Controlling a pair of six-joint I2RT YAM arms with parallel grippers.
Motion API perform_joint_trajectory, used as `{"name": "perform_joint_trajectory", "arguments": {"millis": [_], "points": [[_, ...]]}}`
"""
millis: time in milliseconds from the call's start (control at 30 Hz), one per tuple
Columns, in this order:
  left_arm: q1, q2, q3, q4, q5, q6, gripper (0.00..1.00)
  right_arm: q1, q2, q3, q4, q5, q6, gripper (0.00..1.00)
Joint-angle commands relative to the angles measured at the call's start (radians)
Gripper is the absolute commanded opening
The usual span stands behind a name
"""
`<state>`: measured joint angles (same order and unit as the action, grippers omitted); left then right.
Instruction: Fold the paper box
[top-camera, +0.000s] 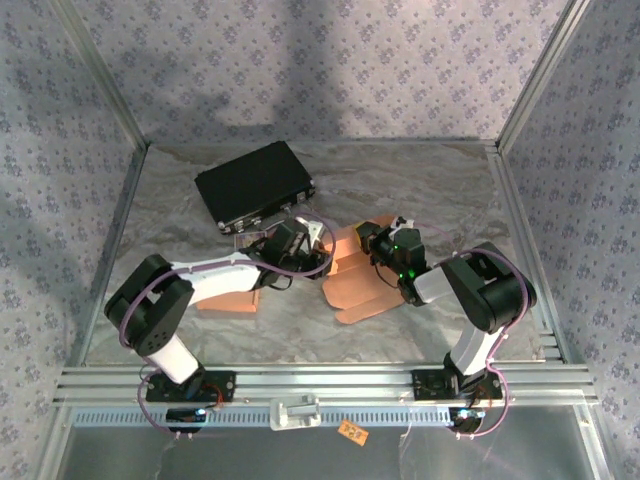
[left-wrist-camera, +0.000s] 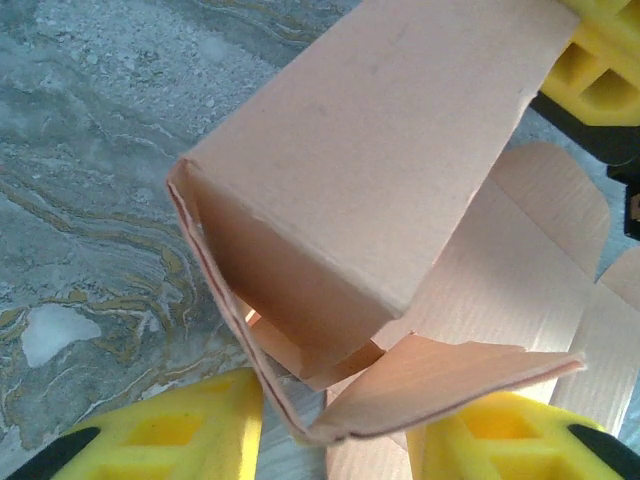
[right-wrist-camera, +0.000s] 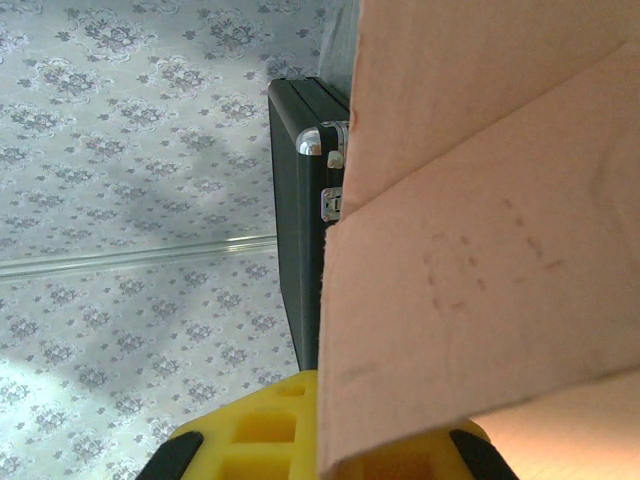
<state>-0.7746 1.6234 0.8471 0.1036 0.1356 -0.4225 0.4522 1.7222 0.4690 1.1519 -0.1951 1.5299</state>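
Note:
The paper box (top-camera: 362, 283) is salmon cardboard, partly folded, lying mid-table with its flaps spread toward the front. My left gripper (top-camera: 305, 243) sits at the box's left end. In the left wrist view it is open (left-wrist-camera: 335, 440), and a folded corner of the box (left-wrist-camera: 360, 190) hangs between the yellow fingers (left-wrist-camera: 180, 430). My right gripper (top-camera: 372, 240) is at the middle of the box's back part. In the right wrist view it is shut (right-wrist-camera: 325, 455) on a box panel (right-wrist-camera: 480, 270), which hides much of its fingers (right-wrist-camera: 260, 440).
A black case (top-camera: 255, 185) lies behind the box, close to both grippers, and also appears past the panel edge (right-wrist-camera: 300, 250). A second cardboard piece (top-camera: 228, 301) lies under my left arm. Patterned walls and metal rails enclose the marbled table (top-camera: 420, 180).

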Motion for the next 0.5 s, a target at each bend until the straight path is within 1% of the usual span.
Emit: {"name": "perform_joint_trajectory", "arguments": {"millis": [0,200,267,467], "points": [[-0.004,0.031,0.039,-0.022,-0.037,0.024,0.40,0.005,-0.020,0.020,-0.021,0.019,0.007,0.00],[-0.027,0.065,0.068,-0.031,-0.126,-0.009,0.40,0.020,-0.029,0.017,-0.028,0.026,0.007,0.00],[-0.036,0.078,0.081,-0.027,-0.144,-0.020,0.41,0.028,-0.022,0.015,-0.024,0.031,0.011,0.00],[-0.057,0.099,0.110,-0.060,-0.251,-0.059,0.43,0.049,-0.004,0.016,-0.016,0.051,0.023,0.00]]}}
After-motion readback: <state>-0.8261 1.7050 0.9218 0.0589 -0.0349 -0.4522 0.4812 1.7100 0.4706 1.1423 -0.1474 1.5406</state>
